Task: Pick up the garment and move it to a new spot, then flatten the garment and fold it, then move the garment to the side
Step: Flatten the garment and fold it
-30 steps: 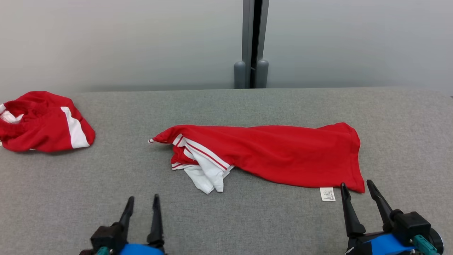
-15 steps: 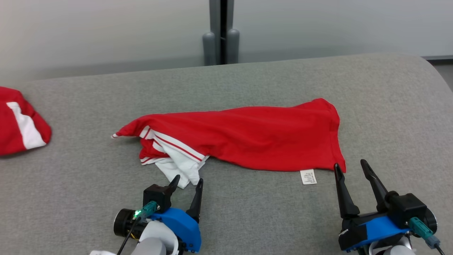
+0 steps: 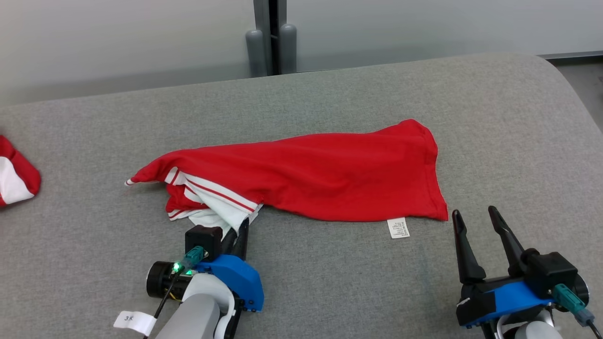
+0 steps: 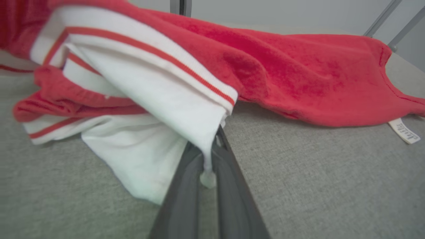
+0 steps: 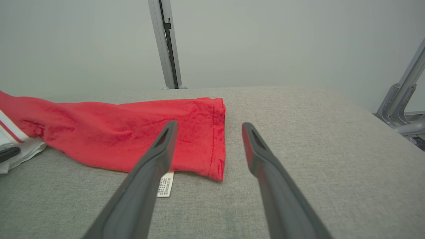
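**Two pincers, one now closed on the garment**

One second before, the left pincer (image 3: 238, 231) had stood spread and well short of the cloth. Half a second before, it had reached the white fold (image 3: 221, 214) with its fingers apart. Now those fingers were pressed together on the fold's lower edge, and the left wrist view showed a tuck of white cloth pinched between them (image 4: 208, 166). The right pincer (image 3: 473, 213) stayed spread as before, just beside the garment's hem corner and not touching it; in its own view (image 5: 209, 125) the left finger crossed in front of the red cloth beside the hem.

The head camera had swung, so the whole picture had shifted left. The garment (image 3: 320, 179) itself lay as it had, stretched across the middle of the grey bench (image 3: 330, 292). Its red body ran toward the right, and the white, red-striped part was bunched at the left end. Its label (image 3: 398, 228) lay flat on the bench under the lower edge, near the right pincer. A second red-and-white garment (image 3: 14, 176), well apart at the far left, was now mostly cut off by the picture's edge.
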You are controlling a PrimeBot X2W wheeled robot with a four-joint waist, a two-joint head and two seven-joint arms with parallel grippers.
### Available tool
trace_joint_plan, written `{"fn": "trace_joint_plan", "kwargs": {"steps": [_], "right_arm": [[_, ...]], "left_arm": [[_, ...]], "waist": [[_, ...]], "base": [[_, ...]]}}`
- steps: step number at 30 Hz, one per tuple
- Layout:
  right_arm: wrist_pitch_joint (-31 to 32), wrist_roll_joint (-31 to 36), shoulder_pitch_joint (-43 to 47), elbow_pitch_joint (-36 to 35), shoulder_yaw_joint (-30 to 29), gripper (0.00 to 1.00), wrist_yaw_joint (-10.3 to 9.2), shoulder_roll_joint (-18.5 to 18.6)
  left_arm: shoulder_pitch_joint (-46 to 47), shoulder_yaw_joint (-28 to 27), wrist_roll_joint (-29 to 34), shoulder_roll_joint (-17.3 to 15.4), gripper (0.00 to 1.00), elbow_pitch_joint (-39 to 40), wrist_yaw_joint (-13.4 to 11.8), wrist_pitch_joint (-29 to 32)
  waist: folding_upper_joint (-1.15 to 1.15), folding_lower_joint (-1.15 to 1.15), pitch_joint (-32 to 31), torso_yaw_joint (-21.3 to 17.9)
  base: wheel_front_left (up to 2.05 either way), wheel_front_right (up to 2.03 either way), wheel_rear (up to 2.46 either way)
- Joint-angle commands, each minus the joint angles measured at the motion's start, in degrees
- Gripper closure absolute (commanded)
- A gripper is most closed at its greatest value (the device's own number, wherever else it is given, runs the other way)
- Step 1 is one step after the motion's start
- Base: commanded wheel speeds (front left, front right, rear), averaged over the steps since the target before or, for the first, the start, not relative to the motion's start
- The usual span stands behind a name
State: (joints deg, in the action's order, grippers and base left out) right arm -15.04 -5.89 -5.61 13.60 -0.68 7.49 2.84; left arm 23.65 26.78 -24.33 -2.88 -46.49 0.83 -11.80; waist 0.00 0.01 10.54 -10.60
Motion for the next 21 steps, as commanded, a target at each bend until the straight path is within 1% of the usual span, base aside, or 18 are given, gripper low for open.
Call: {"fn": "trace_joint_plan", "kwargs": {"steps": [1,5,9,12,15,17,21], "right_arm": [[-0.2,-0.3,-0.1,-0.2,-0.4,0.00,0.01,0.1],[-0.2,-0.4,0.4,-0.1,-0.9,0.00,0.01,0.1],[-0.2,-0.5,0.9,0.2,-1.0,0.00,0.01,0.1],[-0.2,-0.5,1.5,0.4,-0.8,0.00,0.01,0.1],[-0.2,-0.6,1.8,0.7,-0.7,0.00,0.01,0.1],[-0.2,-0.6,2.4,0.8,-0.7,0.00,0.01,0.1],[-0.2,-0.7,3.0,1.0,-0.4,0.00,0.01,0.1]], "left_arm": [[0.6,0.3,0.4,0.0,1.00,0.1,-0.4,-0.8],[-0.2,0.3,1.4,-1.0,1.00,2.5,-1.6,-2.2],[-1.1,-0.3,3.0,-3.4,1.00,7.0,-3.6,-3.0],[-1.5,-0.1,5.0,-6.2,1.00,10.8,-5.6,-2.8],[-2.0,1.1,8.8,-10.3,1.00,14.5,-8.8,-0.4],[-2.9,1.5,10.6,-12.4,1.00,17.2,-10.5,2.3],[-6.4,3.1,13.5,-17.0,1.00,22.7,-13.1,9.5]], "waist": [[0.00,-0.01,-0.1,0.3],[0.00,-0.01,-0.8,1.8],[0.00,-0.01,-2.0,3.5],[0.00,-0.01,-3.2,4.7],[0.00,-0.01,-4.4,5.5],[0.00,-0.01,-5.1,5.9],[0.00,-0.01,-6.0,6.1]], "base": [[0.00,0.00,0.00],[0.00,0.00,0.00],[0.00,0.00,0.00],[0.00,0.00,0.00],[0.00,0.00,0.00],[0.00,0.00,0.00],[0.00,0.00,0.00]]}}
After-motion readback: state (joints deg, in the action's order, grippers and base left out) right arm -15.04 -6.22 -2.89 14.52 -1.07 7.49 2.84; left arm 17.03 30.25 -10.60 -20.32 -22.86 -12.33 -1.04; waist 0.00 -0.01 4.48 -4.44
